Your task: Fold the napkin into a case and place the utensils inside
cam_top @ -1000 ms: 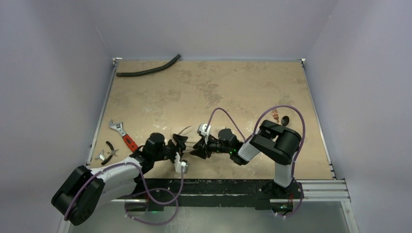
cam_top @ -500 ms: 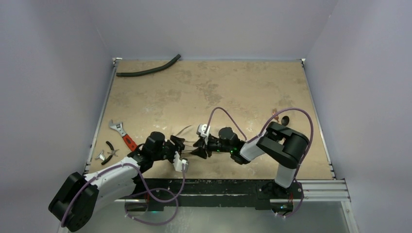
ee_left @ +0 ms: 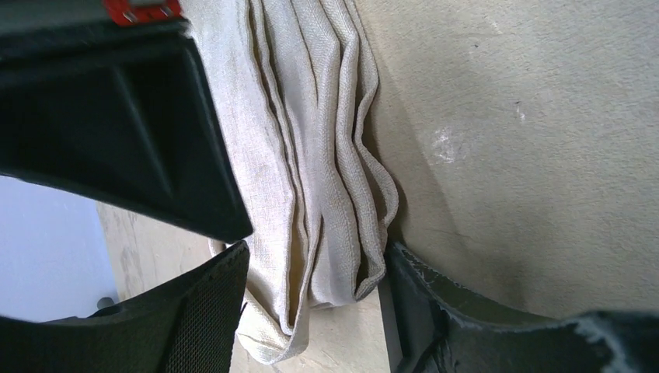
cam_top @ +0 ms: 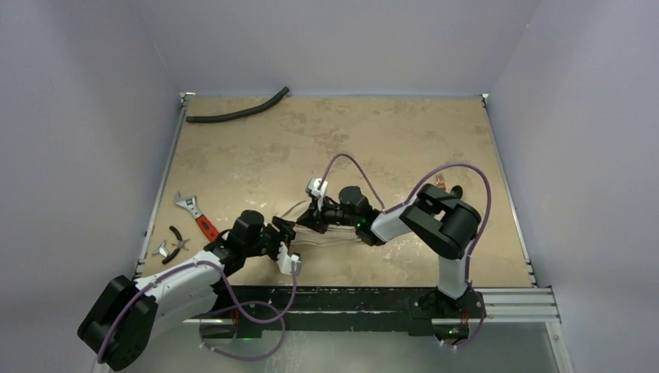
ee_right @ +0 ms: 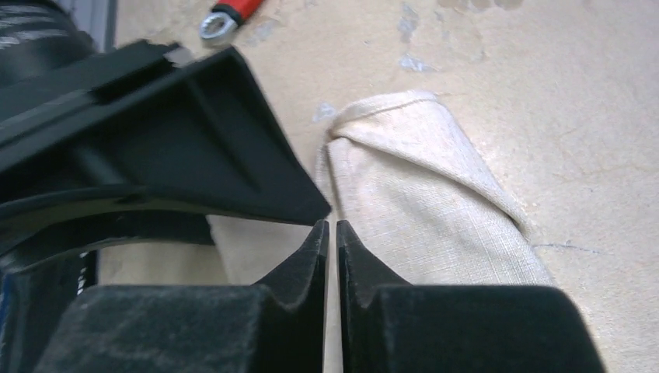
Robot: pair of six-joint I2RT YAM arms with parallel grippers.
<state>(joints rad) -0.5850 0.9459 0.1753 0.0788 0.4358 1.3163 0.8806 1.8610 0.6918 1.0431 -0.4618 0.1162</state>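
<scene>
While left claw [ee_left: 315, 291] stands part open around the bunched napkin [ee_left: 319, 148] and right claw [ee_right: 332, 230] sits closed, empty, we fear the pleats slump.

beige woven napkin [ee_left: 311, 194], black hose [cam_top: 233, 115], red-handled wrench [cam_top: 207, 228]

My work table [cam_top: 388, 132], seen from above, has a mottled beige-tan top with darker blotches. Plain pale lavender-grey walls box it in: a back wall [cam_top: 334, 43], a left wall [cam_top: 78, 140] and a right wall [cam_top: 579, 140]. A silver metal rail [cam_top: 162, 194] edges the left side. A black strip [cam_top: 357, 299] runs along the near edge. The light is soft and even, and the shadows are faint.
</scene>
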